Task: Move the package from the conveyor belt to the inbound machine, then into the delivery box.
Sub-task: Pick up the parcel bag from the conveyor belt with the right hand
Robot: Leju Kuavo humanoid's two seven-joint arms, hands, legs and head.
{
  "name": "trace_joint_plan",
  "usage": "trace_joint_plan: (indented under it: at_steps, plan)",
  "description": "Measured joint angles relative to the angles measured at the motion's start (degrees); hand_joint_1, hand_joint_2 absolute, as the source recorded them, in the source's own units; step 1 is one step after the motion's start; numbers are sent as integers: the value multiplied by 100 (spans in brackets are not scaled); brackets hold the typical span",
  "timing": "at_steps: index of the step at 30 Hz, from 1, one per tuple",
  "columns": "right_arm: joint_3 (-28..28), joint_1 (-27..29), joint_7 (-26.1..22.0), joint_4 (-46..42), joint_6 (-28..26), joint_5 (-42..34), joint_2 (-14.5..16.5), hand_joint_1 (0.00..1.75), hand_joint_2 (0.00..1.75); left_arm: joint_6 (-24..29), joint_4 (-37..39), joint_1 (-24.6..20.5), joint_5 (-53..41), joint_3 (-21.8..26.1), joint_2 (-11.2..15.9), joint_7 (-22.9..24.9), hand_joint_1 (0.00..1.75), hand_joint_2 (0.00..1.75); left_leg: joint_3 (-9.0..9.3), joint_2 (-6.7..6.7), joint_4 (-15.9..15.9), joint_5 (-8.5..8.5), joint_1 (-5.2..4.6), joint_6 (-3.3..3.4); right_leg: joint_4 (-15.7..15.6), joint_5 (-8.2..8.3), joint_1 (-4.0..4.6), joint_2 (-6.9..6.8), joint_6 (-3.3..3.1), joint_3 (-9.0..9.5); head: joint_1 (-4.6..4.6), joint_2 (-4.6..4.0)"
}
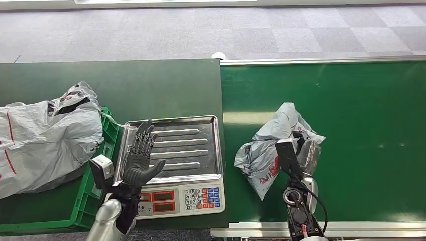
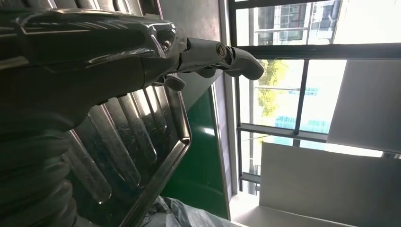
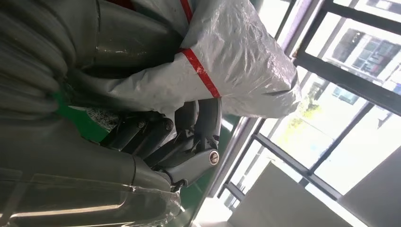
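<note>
- Head view: a wide green conveyor belt (image 1: 351, 125) is seen on the right, and a dark green table (image 1: 140, 85) is seen on the left.
- A big grey bag (image 1: 45, 135) is seen lying over a green delivery box (image 1: 93, 193) at the left edge.
- A scale with a shiny ribbed tray (image 1: 186, 145) and number keys is seen between the box and the belt.
- The package (image 1: 266, 155), a crinkled grey bag with red marks, is seen on the belt, just beside the scale.
- The package is held by the right hand (image 1: 301, 150), with the fingers (image 3: 189, 132) curled around it.
- The left hand (image 1: 140, 155) is held above the tray, with fingers spread and nothing in them.
</note>
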Motion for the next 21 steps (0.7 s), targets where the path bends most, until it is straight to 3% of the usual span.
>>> trace_joint_plan:
  at_steps: [10, 15, 21]
  plan:
    - [-17, 454, -524, -1805, -267, -189, -4, 175, 175, 428, 0, -97, -60, -3, -69, -486, 0, 175, 2, 21, -3, 0, 2, 0, 2, 0, 3, 19, -1, -4, 0, 0]
    - [556, 310, -455, -2151, -254, 690, -10, 175, 175, 848, -31, -128, -136, -3, -77, -883, 0, 175, 3, 25, -4, 0, 2, -1, 2, 1, 2, 22, -1, -3, 0, 0]
    - [1491, -260, -315, -1873, -296, 1042, -43, 175, 175, 1059, -63, -156, -46, -2, -65, -906, 0, 175, 5, 28, -4, 3, 2, -2, 4, 3, 3, 27, -1, -1, -1, 0]
